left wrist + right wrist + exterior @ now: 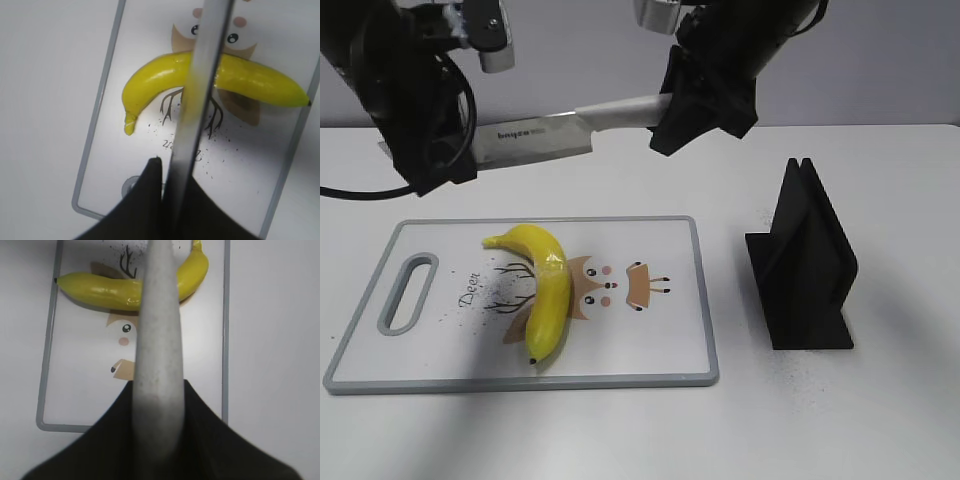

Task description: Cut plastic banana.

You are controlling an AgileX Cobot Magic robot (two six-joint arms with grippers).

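Observation:
The plastic banana [545, 290] lies whole on a white cutting board [660, 350] with a deer print, its stem at the far left. It also shows in the left wrist view [260, 82] and the right wrist view [100, 290]. A knife [535, 135] hangs level above the board's far edge. My left gripper [438, 158] is shut on the blade's tip end [200, 90]. My right gripper [698, 108] is shut on the pale handle [157, 340]. In both wrist views the knife crosses over the banana's middle, well above it.
A black slotted knife stand [805, 265] stands on the white table to the right of the board. The board has a grey rim and a handle slot [408, 292] at its left end.

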